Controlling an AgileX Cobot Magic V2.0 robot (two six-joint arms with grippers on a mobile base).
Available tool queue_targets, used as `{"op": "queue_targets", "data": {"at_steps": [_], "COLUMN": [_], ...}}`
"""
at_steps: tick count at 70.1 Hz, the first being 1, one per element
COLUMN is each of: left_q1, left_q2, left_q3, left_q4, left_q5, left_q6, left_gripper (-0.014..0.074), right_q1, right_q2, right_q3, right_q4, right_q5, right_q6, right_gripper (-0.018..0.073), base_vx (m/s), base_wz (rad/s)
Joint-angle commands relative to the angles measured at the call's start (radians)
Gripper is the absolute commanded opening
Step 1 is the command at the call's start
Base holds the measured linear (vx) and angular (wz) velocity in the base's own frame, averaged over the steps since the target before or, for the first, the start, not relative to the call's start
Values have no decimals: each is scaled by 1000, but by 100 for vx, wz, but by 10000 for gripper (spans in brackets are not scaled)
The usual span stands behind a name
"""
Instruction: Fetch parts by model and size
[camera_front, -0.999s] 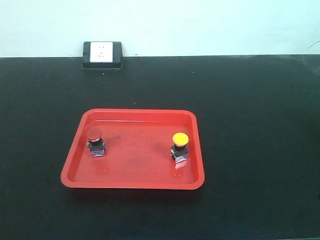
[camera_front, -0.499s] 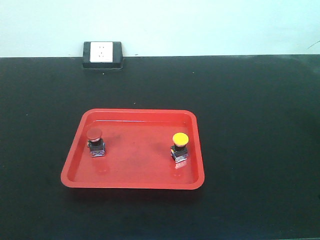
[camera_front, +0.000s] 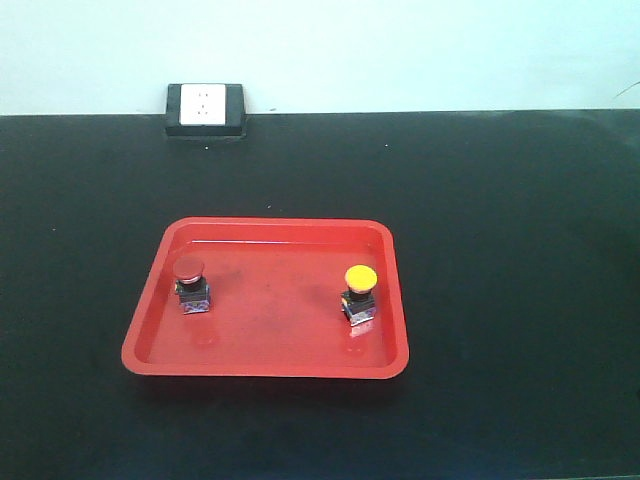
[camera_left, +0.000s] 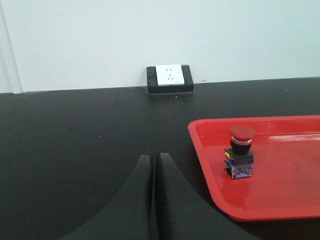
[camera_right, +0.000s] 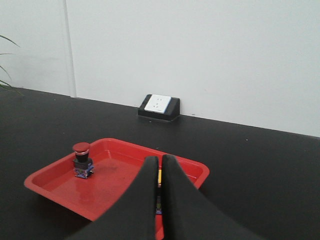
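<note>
Black surface (camera_front: 500, 200) runs back to a pale wall (camera_front: 400, 50), power socket (camera_front: 205, 108) at its foot. Left gripper (camera_left: 154, 165) is closed; the red-capped switch (camera_left: 240, 159) sits right of it in the red tray (camera_front: 270, 365). Right gripper (camera_right: 160, 167) is closed too, with the yellow-capped switch (camera_front: 360, 294) just behind its fingertips.

Left claw (camera_left: 152, 165) closed, empty; right claw (camera_right: 160, 167) closed, empty.

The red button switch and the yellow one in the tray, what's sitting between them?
Nothing: the front view shows only bare tray floor between the red-capped switch and the yellow-capped switch.
</note>
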Motion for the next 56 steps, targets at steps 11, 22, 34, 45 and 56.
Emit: {"op": "queue_targets", "data": {"at_steps": [11,22,34,45,56], "left_q1": [3,3,3,3,3], "left_q2": [-16,-16,-15,-15,-15], "left_q3": [-10,-10,-11,-11,-11], "left_q4": [3,-1,-1,-1,-1], "left_q5": [-100,-100,-97,-97,-96], "left_q6": [-19,-23,-23,-23,-23], "left_gripper": [-8,-8,-7,-7,-6], "right_q1": [-5,-5,-5,-5,-5], "right_q2": [12,12,12,12,12], "right_q3": [-28,-28,-28,-28,-28], "right_q4": [-4,-4,-4,-4,-4], "right_q5": [-65,-65,-65,-65,-65], "right_q6": [-6,-6,-6,-6,-6], "right_gripper": [-10,-10,-10,-10,-10], "base_vx": [0,0,0,0,0], "base_wz": [0,0,0,0,0]}}
